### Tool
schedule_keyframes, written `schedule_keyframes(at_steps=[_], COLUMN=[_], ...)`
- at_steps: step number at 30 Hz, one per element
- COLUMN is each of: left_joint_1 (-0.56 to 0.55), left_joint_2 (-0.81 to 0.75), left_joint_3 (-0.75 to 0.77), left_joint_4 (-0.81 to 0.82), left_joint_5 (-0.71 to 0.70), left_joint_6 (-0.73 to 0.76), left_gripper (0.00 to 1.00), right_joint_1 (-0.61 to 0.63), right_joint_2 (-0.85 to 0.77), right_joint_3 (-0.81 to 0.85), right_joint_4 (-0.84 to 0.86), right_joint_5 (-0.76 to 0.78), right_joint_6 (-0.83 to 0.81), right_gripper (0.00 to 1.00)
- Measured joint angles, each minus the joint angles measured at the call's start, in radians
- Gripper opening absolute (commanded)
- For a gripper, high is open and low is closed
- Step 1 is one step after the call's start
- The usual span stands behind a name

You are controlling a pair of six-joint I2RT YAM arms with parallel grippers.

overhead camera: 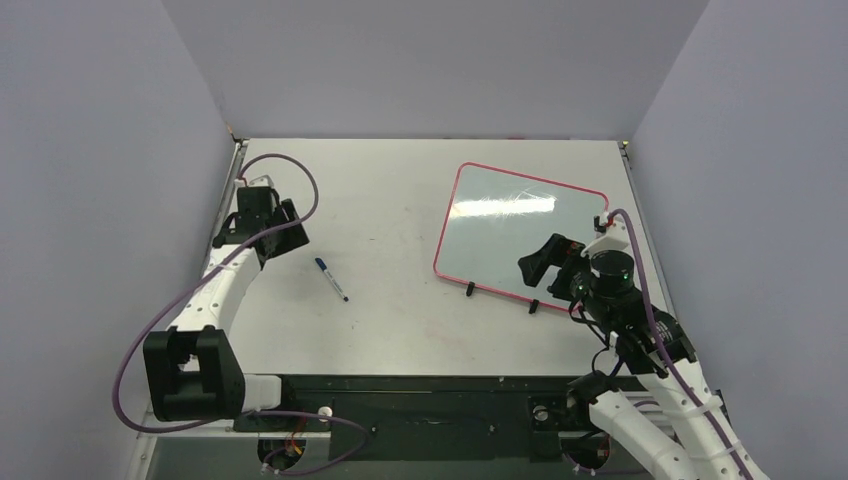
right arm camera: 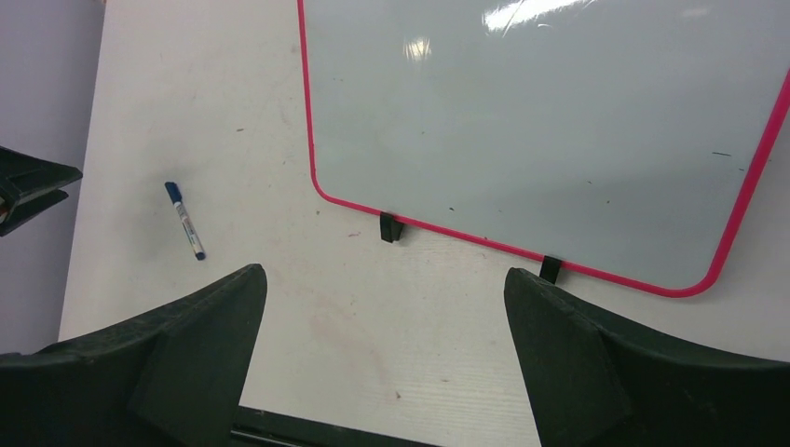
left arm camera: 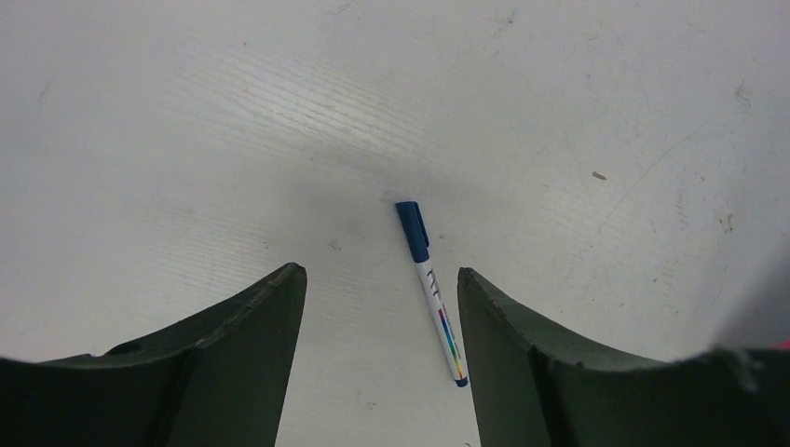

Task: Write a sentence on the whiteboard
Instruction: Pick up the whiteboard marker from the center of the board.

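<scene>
The whiteboard (overhead camera: 520, 230), glossy white with a thin pink-red frame and two black feet, lies on the table at the right. It also shows in the right wrist view (right arm camera: 540, 121), and its surface is blank: no sentence shows on it. A white pen with a blue cap (overhead camera: 331, 279) lies on the table left of centre. It also shows in the left wrist view (left arm camera: 430, 289) and the right wrist view (right arm camera: 184, 220). My left gripper (left arm camera: 380, 272) is open and empty above the pen, which sits close to the right finger. My right gripper (right arm camera: 387, 270) is open and empty, above the table near the board's near edge.
Grey walls enclose the table on the left, back and right. A dark strip (overhead camera: 420, 400) with the arm bases runs along the near edge. Purple cables loop from both arms. The left gripper's fingers (right arm camera: 28, 186) show at the left edge of the right wrist view.
</scene>
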Motion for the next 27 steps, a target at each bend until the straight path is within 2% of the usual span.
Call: schedule_keyframes(at_steps=[7,21,27], left_joint_1=[0.027,0.015,-0.066], left_joint_2=[0.089,0.312,0.355], left_joint_3=[0.006,0.018,0.031], left_joint_4=[-0.014,-0.010,-0.008], left_joint_5=[0.025,0.043,-0.001], left_joint_6=[-0.034,-0.141,-0.181], left_gripper=[0.58,0.54,0.53], right_joint_1=[0.060,0.082,0.083], right_joint_2=[0.058,0.180,0.243], right_joint_3=[0.011,0.049,0.066], right_joint_4=[-0.018,0.050,0.068], right_joint_5=[0.064,0.033,0.014], right_joint_6=[-0.013,-0.129,-0.163], right_gripper=[0.94,0.94,0.94])
